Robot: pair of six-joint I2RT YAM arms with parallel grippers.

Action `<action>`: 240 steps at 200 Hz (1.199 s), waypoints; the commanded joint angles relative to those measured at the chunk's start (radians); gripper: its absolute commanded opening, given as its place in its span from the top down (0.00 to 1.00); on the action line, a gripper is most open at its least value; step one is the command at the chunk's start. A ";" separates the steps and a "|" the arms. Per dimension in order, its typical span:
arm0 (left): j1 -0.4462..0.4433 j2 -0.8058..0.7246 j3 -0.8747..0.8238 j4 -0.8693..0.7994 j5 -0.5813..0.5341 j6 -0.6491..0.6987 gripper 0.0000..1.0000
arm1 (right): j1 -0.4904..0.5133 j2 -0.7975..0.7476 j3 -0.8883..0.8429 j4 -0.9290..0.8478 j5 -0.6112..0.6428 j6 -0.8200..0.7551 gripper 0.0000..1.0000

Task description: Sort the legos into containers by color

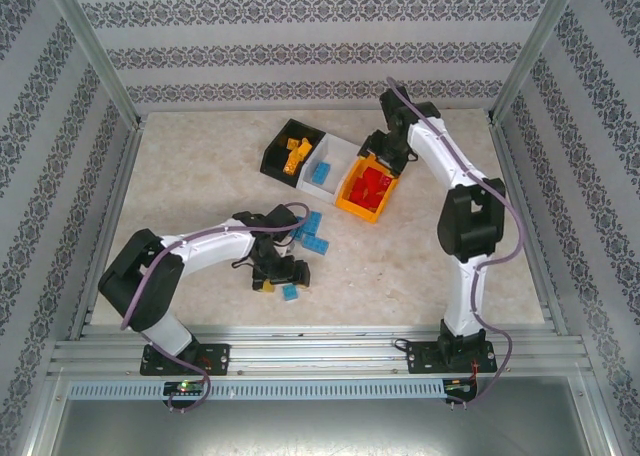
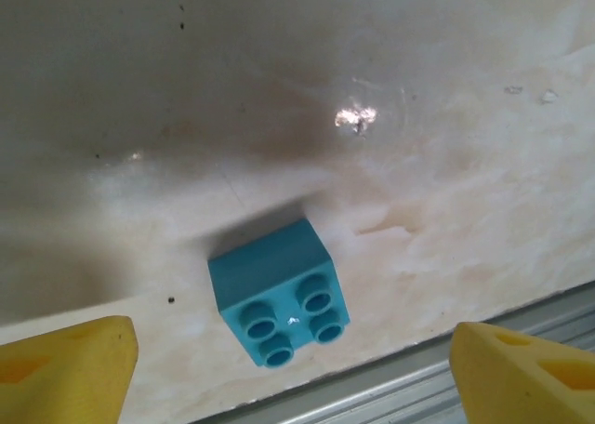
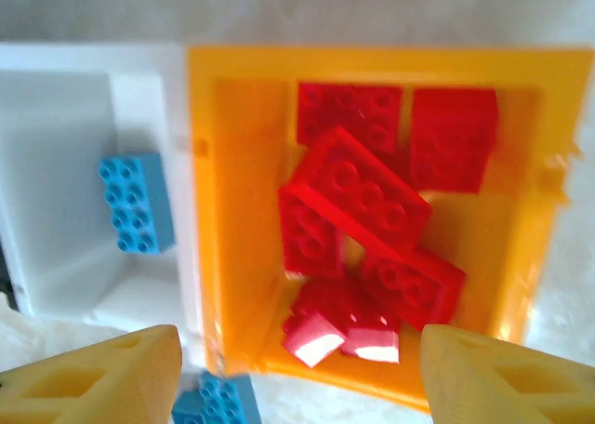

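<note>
While the left end effector (image 2: 293,377) hangs wide and empty, the blue brick (image 2: 279,294) lies on the desk (image 2: 279,89) directly between its fingers (image 2: 65,368).

I see a black bin (image 1: 270,161) holding yellow bricks (image 1: 294,153), and a white bin (image 1: 345,151) with one blue brick (image 1: 320,172). At the white bin's 4 o'clock, an orange bin (image 1: 350,208) is full of red bricks (image 1: 372,188). The table (image 1: 200,176) is cream with a beige marbled pattern. On my left wrist camera, a teal brick (image 2: 279,294) lies between yellow fingertips (image 2: 65,368). The walls (image 1: 300,51) are white with dark floral bands.
</note>
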 commanded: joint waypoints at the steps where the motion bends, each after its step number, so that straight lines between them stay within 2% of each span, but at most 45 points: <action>1: -0.016 0.037 0.046 -0.023 -0.025 0.016 0.22 | 0.019 -0.142 -0.134 0.039 -0.030 0.010 0.31; 45: -0.045 0.089 0.073 -0.044 -0.026 0.024 0.31 | 0.069 -0.310 -0.411 0.131 -0.060 0.054 0.32; 97: -0.079 0.129 0.081 -0.063 -0.018 0.020 0.34 | 0.201 -0.315 -0.494 0.136 -0.055 0.034 0.30; 119: -0.084 0.128 0.063 -0.060 -0.008 0.012 0.36 | 0.266 -0.265 -0.476 0.116 -0.054 0.046 0.28; 144: -0.084 0.121 0.045 -0.044 -0.001 0.005 0.50 | 0.325 -0.192 -0.424 0.093 -0.049 0.046 0.24; 171: -0.084 0.105 0.045 -0.058 0.005 0.010 0.57 | 0.378 -0.118 -0.366 0.070 -0.055 0.046 0.23; 205: -0.058 0.014 0.030 -0.107 -0.032 0.021 0.59 | 0.452 -0.025 -0.270 -0.006 -0.031 0.044 0.23; 240: 0.037 -0.122 0.002 -0.161 -0.046 0.041 0.59 | 0.485 0.047 -0.209 -0.030 -0.024 0.069 0.22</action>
